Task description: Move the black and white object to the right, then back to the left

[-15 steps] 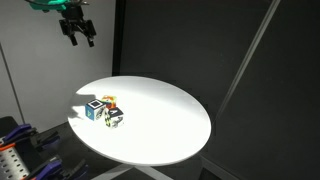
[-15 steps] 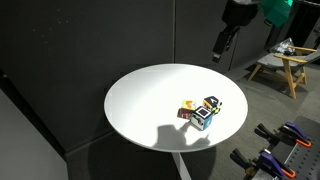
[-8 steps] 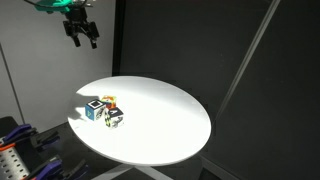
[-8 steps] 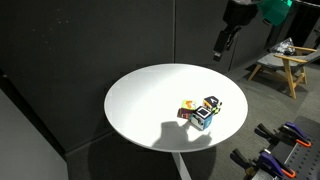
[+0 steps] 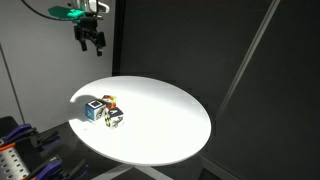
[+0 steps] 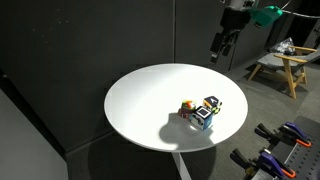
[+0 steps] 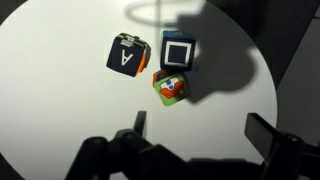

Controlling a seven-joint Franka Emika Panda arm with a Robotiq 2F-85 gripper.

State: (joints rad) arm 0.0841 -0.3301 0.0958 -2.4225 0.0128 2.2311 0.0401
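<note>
Gripper [image 5: 92, 45] now farther over white table [image 5: 160, 115]; jaws wide apart

Table [image 5: 160, 125]: smooth, matt white surface

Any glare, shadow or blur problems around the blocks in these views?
In the wrist view the gripper is a dark, out-of-focus silhouette, and a heavy shadow falls beside the blocks. In both exterior views the table is brightly spotlit against a dark backdrop, and the blocks look small.
</note>
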